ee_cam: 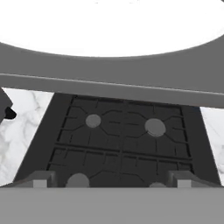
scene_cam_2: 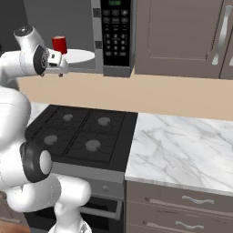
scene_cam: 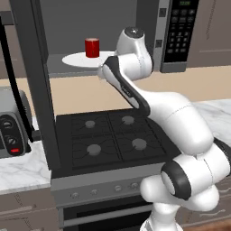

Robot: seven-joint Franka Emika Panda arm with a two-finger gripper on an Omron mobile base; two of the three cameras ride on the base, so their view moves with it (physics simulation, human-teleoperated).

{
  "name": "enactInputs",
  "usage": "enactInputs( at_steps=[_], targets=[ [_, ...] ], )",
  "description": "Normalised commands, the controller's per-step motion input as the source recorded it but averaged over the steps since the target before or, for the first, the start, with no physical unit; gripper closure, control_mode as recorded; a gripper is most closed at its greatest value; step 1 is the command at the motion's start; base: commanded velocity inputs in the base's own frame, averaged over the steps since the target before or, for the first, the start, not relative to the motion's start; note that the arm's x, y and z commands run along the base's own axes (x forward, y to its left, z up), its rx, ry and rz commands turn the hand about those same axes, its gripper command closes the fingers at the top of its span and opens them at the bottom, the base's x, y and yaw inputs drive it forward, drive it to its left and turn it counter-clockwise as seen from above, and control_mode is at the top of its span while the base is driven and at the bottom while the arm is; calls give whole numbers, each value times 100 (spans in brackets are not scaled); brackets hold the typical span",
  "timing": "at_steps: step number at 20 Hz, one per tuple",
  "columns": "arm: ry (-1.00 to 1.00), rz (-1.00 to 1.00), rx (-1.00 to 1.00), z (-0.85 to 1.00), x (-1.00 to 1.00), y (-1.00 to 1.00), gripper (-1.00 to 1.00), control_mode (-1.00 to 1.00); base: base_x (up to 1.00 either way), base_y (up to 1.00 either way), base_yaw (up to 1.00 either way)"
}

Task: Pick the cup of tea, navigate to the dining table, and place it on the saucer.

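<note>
Cup of tea (scene_cam: 92,47) sits upright on a white round plate (scene_cam: 76,60) inside the open microwave (scene_cam_2: 113,34), up above the stove (scene_cam: 113,140) w/ four burners, so the arm has to reach high and in past the microwave's dark open door (scene_cam: 34,81). Gripper (scene_cam_2: 61,68) is at the front edge of the microwave floor, just short of the plate and a bit lower than the cup; not touching either. Fingers (ee_cam: 39,179) stand wide apart, nothing between them, presumably set to take the mug's body. Hand view looks down under the plate's rim to the burners, so the wrist probably needs to lift and level before going in. Toaster (scene_cam: 11,126) on marble desk (scene_cam_2: 182,150) at left, well clear. Pick not yet done; dining table and saucer are still to come.
</note>
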Motion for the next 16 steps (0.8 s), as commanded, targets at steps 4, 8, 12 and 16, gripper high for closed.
enactInputs(
  at_steps=[4,8,12,16],
  targets=[
    [-13,0,3,38,27,11,-100,-100,0,0,0],
    [-18,0,5,48,17,12,-100,-100,0,0,0],
    [-26,0,9,29,39,13,-100,-100,0,0,0],
    [-24,0,8,15,32,11,-100,-100,0,0,0]
  ],
)
